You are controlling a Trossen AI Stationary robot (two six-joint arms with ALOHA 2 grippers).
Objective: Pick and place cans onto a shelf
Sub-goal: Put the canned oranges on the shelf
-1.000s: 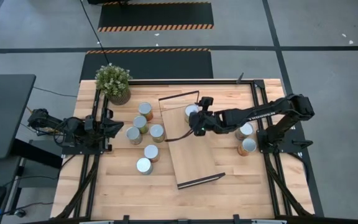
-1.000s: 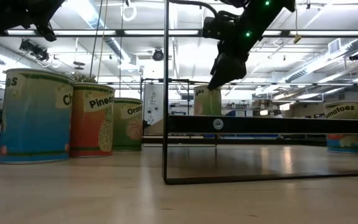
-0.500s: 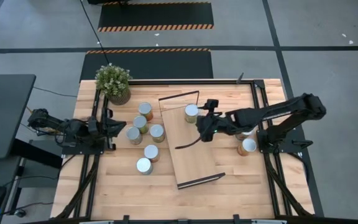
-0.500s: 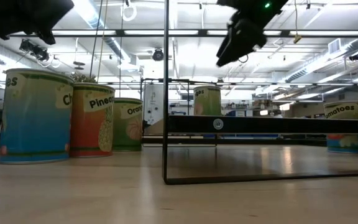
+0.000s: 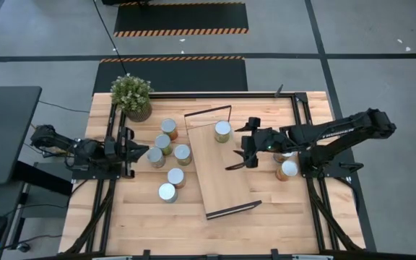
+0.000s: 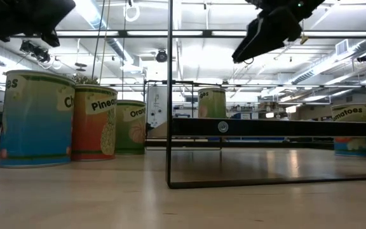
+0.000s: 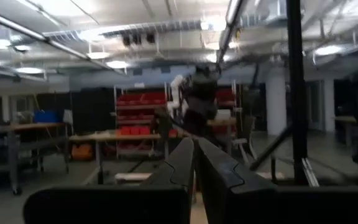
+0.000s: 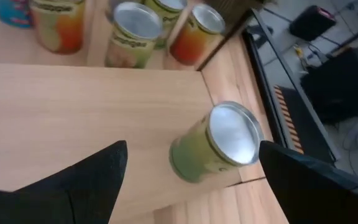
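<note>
Right gripper point(image 5: 245, 152) let go, pulled back right, fingers wide, empty. Green can point(image 5: 222, 131) now alone on far end of shelf point(image 5: 222, 177). Next can waits. Left gripper point(image 5: 127, 146) pinched closed, left side.

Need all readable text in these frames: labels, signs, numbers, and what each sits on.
"Pineac", cut off: orange can, low view.
"Oran", cut off: green can behind it.
"Ch", cut off: nearest blue-green can.
"omatoes", start hidden: can at far right.
"es", rest hidden: can on the shelf.
Can labels in the right wrist view: blurred, unreadable.
High view, left wrist view: no readable text.
</note>
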